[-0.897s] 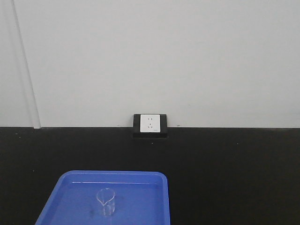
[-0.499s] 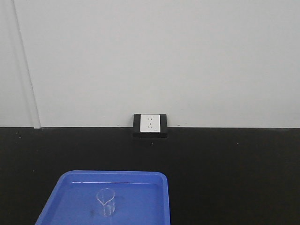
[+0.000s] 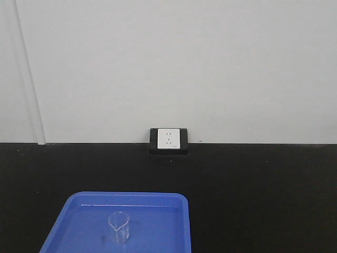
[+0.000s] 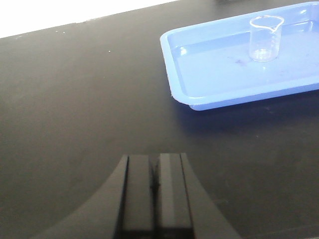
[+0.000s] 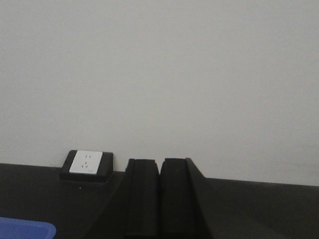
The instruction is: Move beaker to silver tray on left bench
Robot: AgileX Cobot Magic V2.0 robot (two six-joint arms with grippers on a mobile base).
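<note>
While left gripper (image 4: 155,185) and right gripper (image 5: 159,199) are sitting closed, the beaker (image 3: 119,227) is standing in the blue tray (image 3: 126,195), off the bench's (image 3: 263,184) back edge.

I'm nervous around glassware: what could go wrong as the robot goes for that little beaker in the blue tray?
The beaker is empty, clear glass; a nudge from the shut left hand could topple it. The raised rim of the blue tray lies between them and could catch a low approach.

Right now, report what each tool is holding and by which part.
Nothing is held. The left tool and the right tool are both shut on nothing; the beaker stands free in the blue tray.
</note>
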